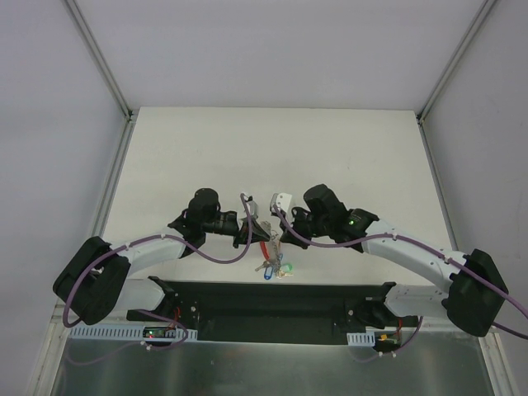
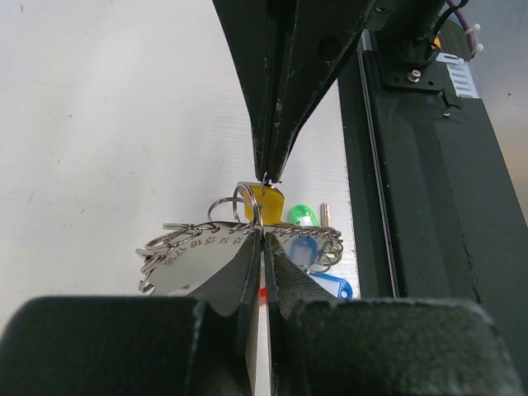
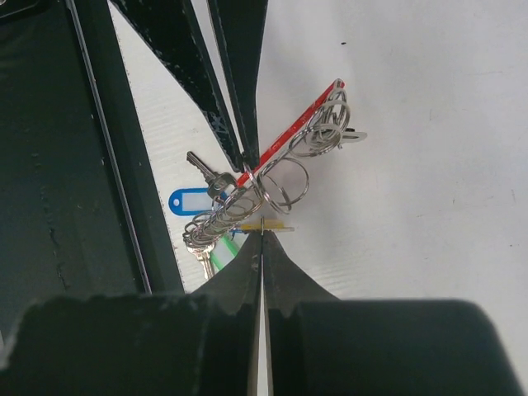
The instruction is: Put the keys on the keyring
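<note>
The keyring's red band (image 3: pixel 295 130) runs edge-on, with several thin metal rings (image 3: pixel 285 183) bunched on it. My left gripper (image 3: pixel 245 165) is shut on one of the thin metal rings and holds it above the table. It also shows in the left wrist view (image 2: pixel 262 235), where a sliver of red shows behind its pads. My right gripper (image 3: pixel 262 235) is shut on a yellow-capped key (image 2: pixel 267 201), which it holds against a ring. It enters the left wrist view from above (image 2: pixel 268 175). Blue (image 3: pixel 190 200) and green (image 2: pixel 303 216) capped keys hang below the bunch. In the top view the two grippers meet at the bunch (image 1: pixel 269 252).
A silver plate stamped with numbers (image 2: pixel 188 254) hangs among the rings. The black base rail (image 1: pixel 272 301) runs along the table's near edge, just behind the hanging keys, and shows in the wrist views (image 2: pixel 429 214) (image 3: pixel 49 165). White enclosure walls stand around the table.
</note>
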Tool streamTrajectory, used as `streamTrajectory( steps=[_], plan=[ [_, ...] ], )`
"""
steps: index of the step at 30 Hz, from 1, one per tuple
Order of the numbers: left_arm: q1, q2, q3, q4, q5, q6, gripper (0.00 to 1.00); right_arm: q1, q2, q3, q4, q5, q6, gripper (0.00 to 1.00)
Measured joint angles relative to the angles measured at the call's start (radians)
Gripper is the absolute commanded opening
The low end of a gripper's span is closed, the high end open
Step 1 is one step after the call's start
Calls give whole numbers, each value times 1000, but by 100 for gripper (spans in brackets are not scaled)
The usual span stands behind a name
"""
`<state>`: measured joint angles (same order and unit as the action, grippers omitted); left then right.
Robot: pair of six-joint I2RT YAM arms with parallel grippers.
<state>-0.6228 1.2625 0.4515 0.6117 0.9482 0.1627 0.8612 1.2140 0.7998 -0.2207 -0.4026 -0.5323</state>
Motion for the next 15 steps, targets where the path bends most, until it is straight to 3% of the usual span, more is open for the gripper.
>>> streamTrajectory(
  steps=[15],
  plan=[
    [0,23,1,-6,72,10,0,20,1,0,0,1,-5,1]
  ],
)
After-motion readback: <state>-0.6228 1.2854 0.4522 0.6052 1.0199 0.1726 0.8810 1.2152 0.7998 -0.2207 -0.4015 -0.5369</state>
